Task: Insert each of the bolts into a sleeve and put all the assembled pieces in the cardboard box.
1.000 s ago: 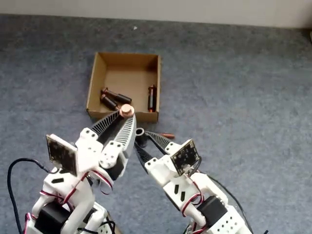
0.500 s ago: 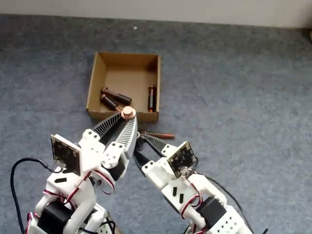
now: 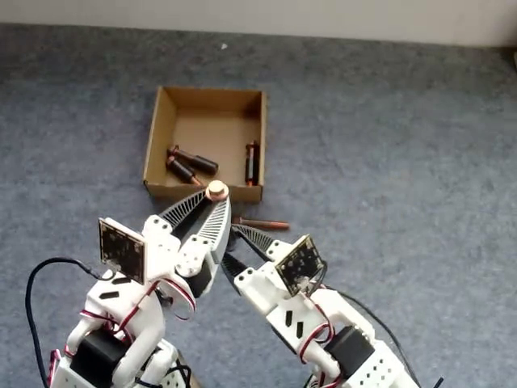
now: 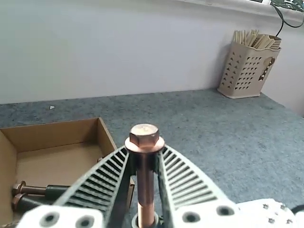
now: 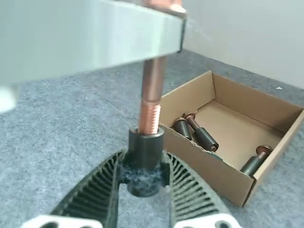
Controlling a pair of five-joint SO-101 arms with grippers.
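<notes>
Holding the bolt [image 4: 144,138] upright, my left jaws are clenched on its shank just under the head. My right jaws are clamped around the dark sleeve [image 5: 144,149] directly below. The threaded tip sits at the sleeve's mouth, perhaps just inside; I can't tell how deep.

My main worry is alignment. If the bolt leans even slightly against the sleeve's bore, pushing down could jam the threads on the rim, or twist the sleeve out of my right grip. The shank is smooth, so it could also slide up through the left jaws instead of going in. The two sets of jaws are close together, and their ribbed fingers may collide before the bolt seats.

A spare bolt [image 3: 260,223] lies on the grey surface [image 3: 388,162], just beside the right jaws and in front of the cardboard box [image 3: 153,141]. A careless swing could knock it away.

The box's near wall stands between the pair I hold and the inside, so I'd have to lift over it. Three assembled pieces [image 3: 192,159] already lie within. A basket of sticks [image 4: 248,64] stands well apart.
</notes>
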